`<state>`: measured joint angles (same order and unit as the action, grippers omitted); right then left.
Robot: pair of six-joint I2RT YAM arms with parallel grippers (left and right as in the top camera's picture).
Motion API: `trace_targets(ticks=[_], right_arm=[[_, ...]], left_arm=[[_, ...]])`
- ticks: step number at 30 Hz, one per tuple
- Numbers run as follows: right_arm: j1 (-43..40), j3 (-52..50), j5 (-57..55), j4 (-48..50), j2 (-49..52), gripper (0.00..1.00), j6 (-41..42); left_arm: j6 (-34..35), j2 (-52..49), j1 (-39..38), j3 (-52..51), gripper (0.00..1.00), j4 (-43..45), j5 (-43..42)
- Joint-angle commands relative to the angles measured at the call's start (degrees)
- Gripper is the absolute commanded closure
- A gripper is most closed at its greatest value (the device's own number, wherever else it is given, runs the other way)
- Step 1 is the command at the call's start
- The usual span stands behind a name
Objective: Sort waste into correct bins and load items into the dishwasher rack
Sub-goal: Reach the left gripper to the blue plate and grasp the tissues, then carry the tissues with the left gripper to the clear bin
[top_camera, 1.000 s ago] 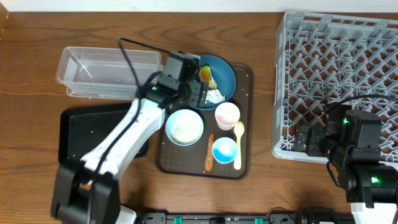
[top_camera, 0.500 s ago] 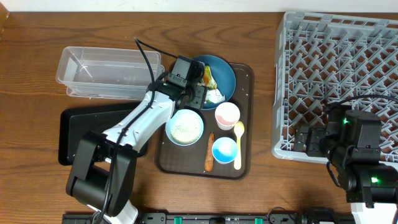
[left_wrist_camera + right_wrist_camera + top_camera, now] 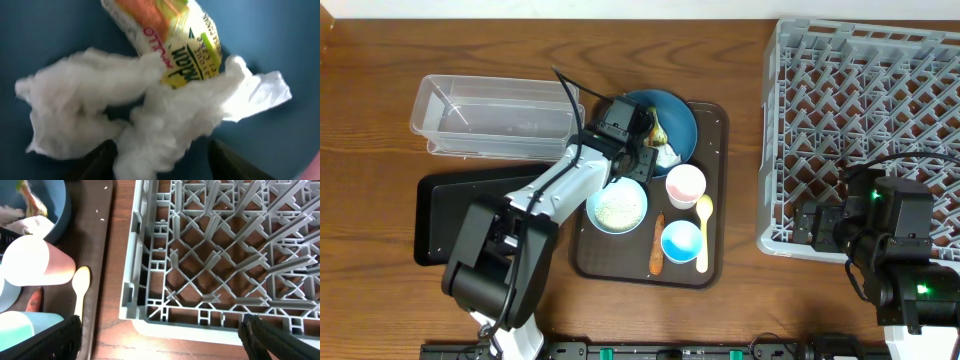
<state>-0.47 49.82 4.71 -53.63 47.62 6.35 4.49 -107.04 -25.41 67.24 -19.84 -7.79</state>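
My left gripper [image 3: 646, 150] is open over the dark blue plate [image 3: 678, 108]. In the left wrist view its fingers [image 3: 162, 162] straddle the crumpled white paper [image 3: 150, 115], which lies against the green-orange wrapper [image 3: 175, 30]. The pale bowl [image 3: 617, 205] holds rice. The pinkish cup [image 3: 686, 184], blue cup [image 3: 681, 241], yellow spoon [image 3: 704, 228] and carrot stick [image 3: 657, 248] lie on the brown tray. My right gripper [image 3: 160, 340] is open and empty at the near left corner of the grey rack [image 3: 225, 255].
The clear tub [image 3: 490, 115] stands at the back left, with the black tray [image 3: 440, 215] in front of it. The brown serving tray [image 3: 716, 125] sits mid-table. The rack [image 3: 870, 120] fills the right side.
My left gripper has moved right and closer onto the plate, down over the paper. The right arm has not moved.
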Motion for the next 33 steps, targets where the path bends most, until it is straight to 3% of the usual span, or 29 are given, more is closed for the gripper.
trace_targets(ticks=[1, 6, 12, 23, 33], right_arm=[[0.50, 1.11, 0.46, -0.20, -0.09, 0.01, -0.17], [0.50, 1.11, 0.46, -0.20, -0.09, 0.01, -0.17], [0.50, 1.11, 0.46, -0.22, -0.09, 0.01, -0.17], [0.50, 1.11, 0.46, -0.24, -0.09, 0.01, -0.17], [0.50, 1.11, 0.46, -0.44, -0.09, 0.01, -0.17]], left_arm=[[0.09, -0.20, -0.07, 1.25, 0.49, 0.85, -0.55], [0.11, 0.42, -0.07, 1.25, 0.64, 1.05, -0.57], [0.11, 2.51, -0.07, 1.25, 0.93, 1.03, -0.55], [0.09, 15.50, 0.15, 1.25, 0.94, -2.21, 0.44], [0.13, 22.91, 7.21, 1.25, 0.94, -1.18, 16.48]])
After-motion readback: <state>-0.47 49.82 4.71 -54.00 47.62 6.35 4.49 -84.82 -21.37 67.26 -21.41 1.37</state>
